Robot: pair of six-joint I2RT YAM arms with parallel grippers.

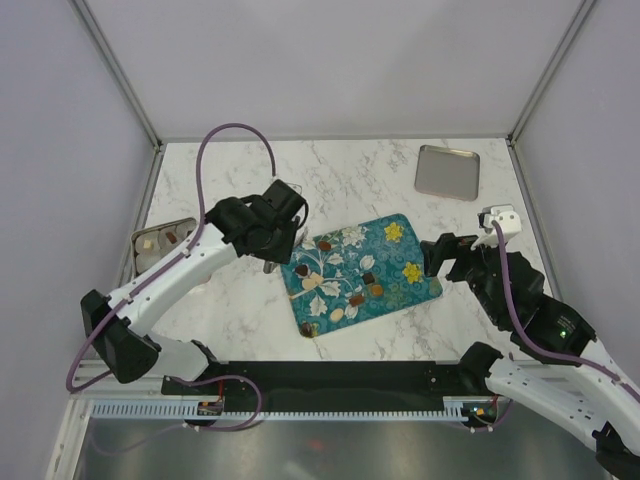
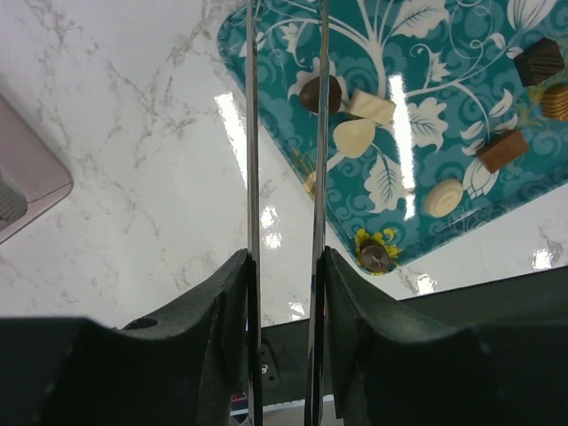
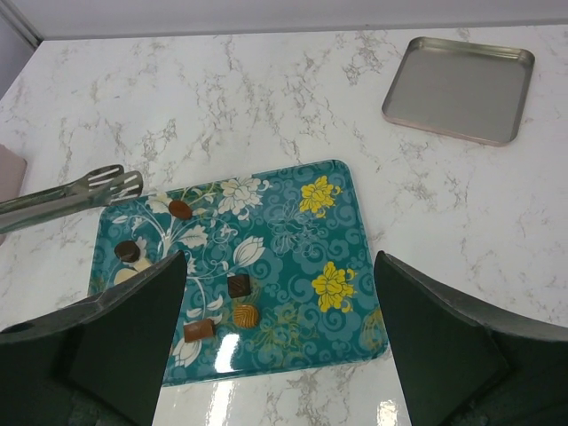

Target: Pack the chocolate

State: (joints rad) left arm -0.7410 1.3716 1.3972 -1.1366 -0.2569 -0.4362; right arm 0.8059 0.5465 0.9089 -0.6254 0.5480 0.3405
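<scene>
A shallow grey tin [image 1: 160, 240] holding a few pieces sits far left. The left hand [image 2: 284, 275] is pinched on thin steel tongs [image 3: 75, 193], whose tips are at the left edge of the teal flowered tray [image 3: 293, 231], probably to reach its scattered chocolate bonbons [image 2: 355, 135]. The right hand [image 1: 447, 256] gapes empty beside the tray's right edge, leaving the tray open; a square silver tray [image 1: 447, 172] lies behind it.

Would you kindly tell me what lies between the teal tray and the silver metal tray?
Nothing but bare marble tabletop separates the teal tray from the silver metal tray; the right wrist view shows that stretch plainly.
</scene>
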